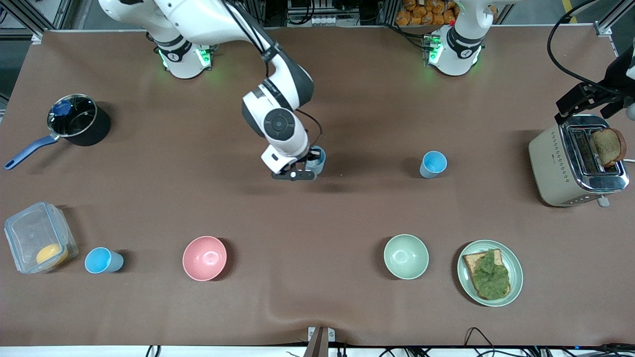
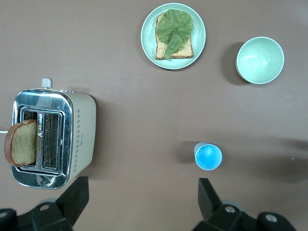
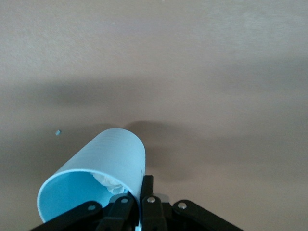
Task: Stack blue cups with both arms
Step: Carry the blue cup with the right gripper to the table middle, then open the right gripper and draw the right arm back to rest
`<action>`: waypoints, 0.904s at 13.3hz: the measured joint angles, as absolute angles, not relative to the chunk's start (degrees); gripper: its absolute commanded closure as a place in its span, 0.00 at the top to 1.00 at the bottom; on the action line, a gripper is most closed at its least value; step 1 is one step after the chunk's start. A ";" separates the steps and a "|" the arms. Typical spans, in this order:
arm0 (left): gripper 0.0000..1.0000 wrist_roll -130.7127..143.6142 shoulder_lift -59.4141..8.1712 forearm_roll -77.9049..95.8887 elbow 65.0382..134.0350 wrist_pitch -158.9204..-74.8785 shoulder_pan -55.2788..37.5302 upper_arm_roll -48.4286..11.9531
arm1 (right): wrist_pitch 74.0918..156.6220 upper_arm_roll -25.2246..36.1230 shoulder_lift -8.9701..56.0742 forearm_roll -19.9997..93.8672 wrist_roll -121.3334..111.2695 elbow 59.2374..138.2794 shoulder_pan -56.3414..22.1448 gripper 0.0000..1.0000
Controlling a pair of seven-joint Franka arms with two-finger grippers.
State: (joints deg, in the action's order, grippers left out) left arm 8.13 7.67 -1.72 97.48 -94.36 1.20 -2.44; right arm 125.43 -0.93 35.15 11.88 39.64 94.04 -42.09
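Carrying the small light-blue tapered plastic cup with the white lump inside (image 3: 96, 168) is the step in hand, as I judge it: the right gripper (image 1: 297, 174) has its fingers clamped narrow on that cup's rim, one inside and one outside, over the middle of the brown worktop (image 1: 347, 74). The cup hangs tilted in the right wrist view, so it should be levelled before it is lowered (a tilted base would catch the rim below).

A likely target is the second light-blue plastic cup (image 1: 433, 164), standing upright at about three o'clock from the held one, well apart. A third light-blue cup (image 1: 102, 260) stands at about eight o'clock, beside the clear plastic lidded box (image 1: 37, 238).

The left gripper (image 2: 139, 202) hovers with its fingers spread wide and empty, over the worktop near the cream and chrome toaster (image 1: 575, 163); it could steady the standing cup.

The pink bowl (image 1: 204, 258) and pale-green bowl (image 1: 406, 256) lie nearer the front camera, clear of the path.
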 measured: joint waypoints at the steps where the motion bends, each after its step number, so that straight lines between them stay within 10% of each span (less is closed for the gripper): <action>1: 1.00 8.13 7.67 -1.71 97.48 -94.36 1.20 -2.45 | 126.95 -0.93 36.11 11.92 40.20 93.48 -42.31 0.40; 2: 1.00 8.13 7.67 -1.70 97.47 -94.36 1.20 -2.45 | 127.76 -0.92 36.73 12.05 40.46 93.18 -42.36 0.99; 6: 1.00 8.13 7.67 -1.70 97.45 -94.36 1.21 -2.42 | 125.06 -0.64 36.67 12.52 41.36 89.79 -42.36 1.00; 12: 1.00 8.13 7.65 -1.69 97.40 -94.36 1.21 -2.47 | 99.54 1.47 27.85 11.72 36.89 76.92 -29.91 1.00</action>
